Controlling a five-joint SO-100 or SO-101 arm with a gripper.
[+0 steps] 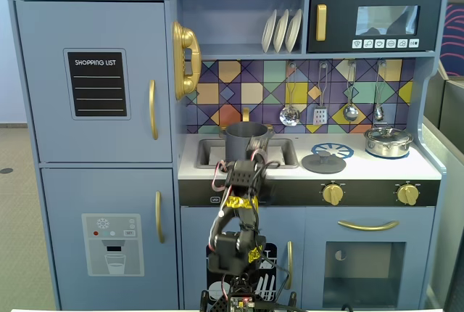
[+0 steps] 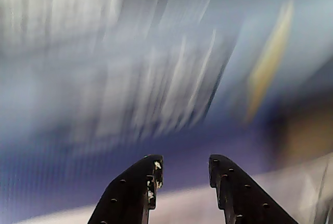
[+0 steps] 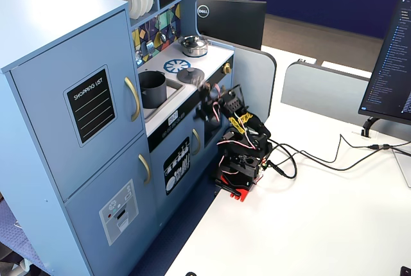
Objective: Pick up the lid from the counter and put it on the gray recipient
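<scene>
The dark-gray lid (image 1: 323, 161) lies flat on the kitchen counter, right of the sink; it also shows in the other fixed view (image 3: 191, 75). The gray recipient (image 1: 245, 138) stands uncovered in the sink (image 3: 152, 88). My gripper (image 3: 207, 98) is raised in front of the counter edge, near the pot and left of the lid, touching neither. In the wrist view my gripper (image 2: 184, 164) is open and empty; the background there is motion-blurred, and neither lid nor pot can be made out.
A shiny silver pot (image 1: 388, 141) with its own lid sits at the counter's right end. Utensils (image 1: 320, 101) hang on the tiled back wall. The white desk (image 3: 308, 212) holds cables and monitors.
</scene>
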